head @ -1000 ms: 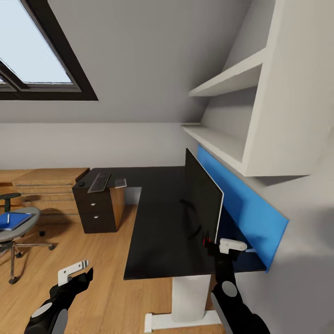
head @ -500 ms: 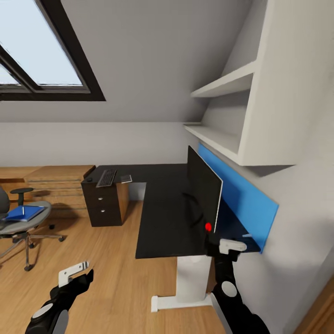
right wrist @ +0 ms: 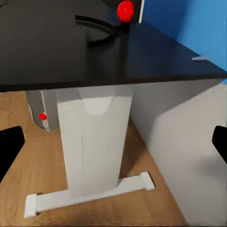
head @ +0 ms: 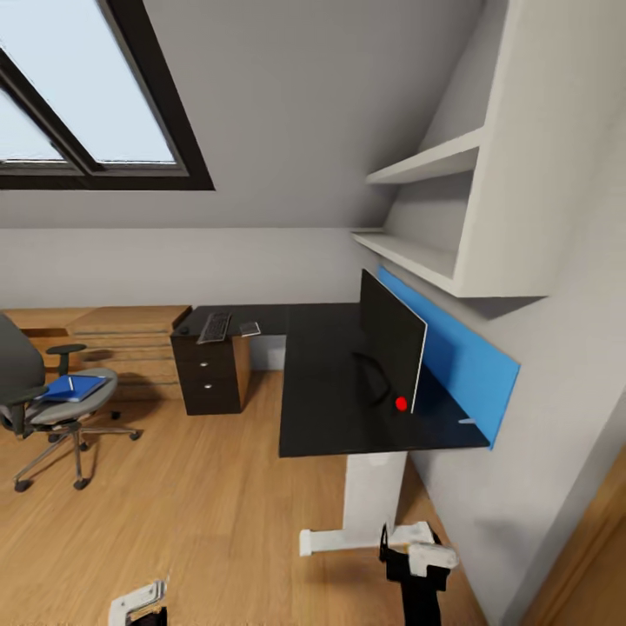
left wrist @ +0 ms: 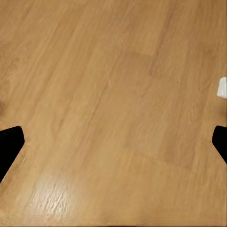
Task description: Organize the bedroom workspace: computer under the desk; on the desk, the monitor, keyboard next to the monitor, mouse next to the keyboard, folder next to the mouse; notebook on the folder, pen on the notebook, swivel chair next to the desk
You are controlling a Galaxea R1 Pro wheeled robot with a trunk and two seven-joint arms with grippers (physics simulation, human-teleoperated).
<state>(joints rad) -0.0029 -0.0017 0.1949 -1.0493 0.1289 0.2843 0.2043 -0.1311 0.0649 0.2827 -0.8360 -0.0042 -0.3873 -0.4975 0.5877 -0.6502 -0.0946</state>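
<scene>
Wood floor (head: 200, 513) fronts the desk (head: 330, 409) bearing the monitor (head: 391, 348); both grippers' (left wrist: 113, 142) (right wrist: 113, 142) jaws stand apart.

Bare wood floor (head: 200, 513) lies open between the swivel chair (head: 52, 396) and the desk (head: 330, 400). The desk's near end is free in front of the monitor (head: 393, 348), which stands close to the blue wall panel (head: 461, 365). The white desk leg (right wrist: 92, 142) and computer (right wrist: 41, 109) occupy the space underneath, and wall shelves (head: 426, 209) overhang the desk's back edge

Glossy black desk (head: 330, 391), wood floor (head: 200, 504)
</scene>
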